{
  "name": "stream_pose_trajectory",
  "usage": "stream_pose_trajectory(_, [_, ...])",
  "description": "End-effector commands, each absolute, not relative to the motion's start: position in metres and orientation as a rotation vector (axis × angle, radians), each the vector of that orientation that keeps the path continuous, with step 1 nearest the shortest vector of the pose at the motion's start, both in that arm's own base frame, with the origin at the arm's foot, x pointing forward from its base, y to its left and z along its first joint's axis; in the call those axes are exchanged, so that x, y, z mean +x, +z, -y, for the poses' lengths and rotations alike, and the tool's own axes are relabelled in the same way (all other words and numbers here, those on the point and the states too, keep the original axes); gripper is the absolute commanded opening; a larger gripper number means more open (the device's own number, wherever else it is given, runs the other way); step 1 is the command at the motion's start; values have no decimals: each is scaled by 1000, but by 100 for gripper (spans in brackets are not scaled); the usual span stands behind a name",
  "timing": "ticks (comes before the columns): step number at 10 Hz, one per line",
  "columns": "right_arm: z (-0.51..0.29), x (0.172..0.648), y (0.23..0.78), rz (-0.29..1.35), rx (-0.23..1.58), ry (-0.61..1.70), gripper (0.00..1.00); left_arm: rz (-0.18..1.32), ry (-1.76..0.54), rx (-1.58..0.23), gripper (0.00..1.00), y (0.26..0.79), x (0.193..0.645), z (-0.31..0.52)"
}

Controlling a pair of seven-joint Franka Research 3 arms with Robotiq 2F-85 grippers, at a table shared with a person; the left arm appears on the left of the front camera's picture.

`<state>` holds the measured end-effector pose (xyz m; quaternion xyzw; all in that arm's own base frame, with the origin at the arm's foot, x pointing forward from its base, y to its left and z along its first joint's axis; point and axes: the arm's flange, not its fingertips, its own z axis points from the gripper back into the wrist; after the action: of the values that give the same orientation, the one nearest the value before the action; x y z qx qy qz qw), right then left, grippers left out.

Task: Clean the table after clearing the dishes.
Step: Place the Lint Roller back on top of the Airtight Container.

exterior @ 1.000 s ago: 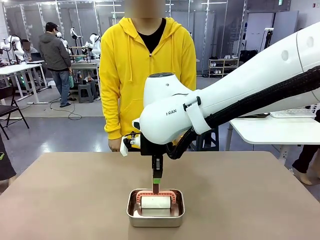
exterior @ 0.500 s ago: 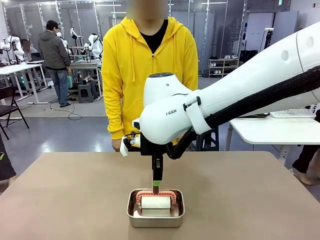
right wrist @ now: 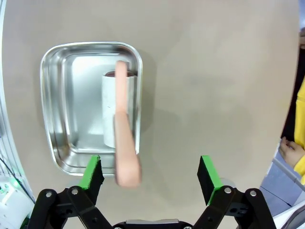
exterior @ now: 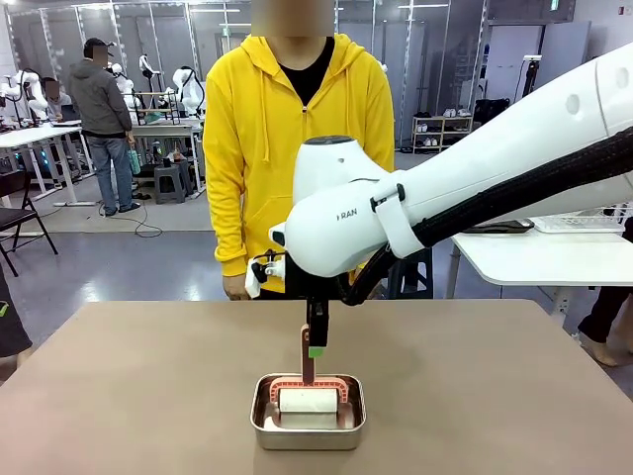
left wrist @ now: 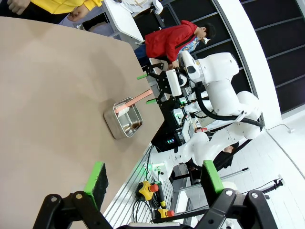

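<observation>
Where the taupe table (exterior: 119,386) lies bare — steel pan (exterior: 308,413) with lint roller (exterior: 308,399); right gripper (right wrist: 151,175) wide, left gripper (left wrist: 153,179) wide too.

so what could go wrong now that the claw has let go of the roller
1. The lint roller's handle stands up between the open right claw's fingers; lifting off crooked may snag it.
2. The handle stands tall above the steel pan, so a knock could tip the roller onto the table.

right arm (exterior: 514,168) cut off at frame's right edge, roller handle (right wrist: 125,162) tip blurred, person's hand (right wrist: 290,151) partly cropped
</observation>
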<state>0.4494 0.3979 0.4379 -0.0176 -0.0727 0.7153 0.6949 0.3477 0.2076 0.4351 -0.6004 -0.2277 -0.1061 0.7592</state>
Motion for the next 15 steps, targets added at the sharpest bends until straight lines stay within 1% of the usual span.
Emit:
stream_pose_trajectory(1, [-388,444,438,207,-31,1624,100,494,-233,-1303,100,439,343,-208])
stream_pose_trajectory(4, [-386,444,446,216,-35,1632,100,494,-233,-1303,100,439,343,-208])
stream_pose_trajectory(5, [-394,454,446,201,-48,1597,100,494,-233,-1303,100,439,343,-208])
stream_pose_trajectory(15, [-394,454,446,201,-48,1597,100,494,-233,-1303,100,439,343,-208])
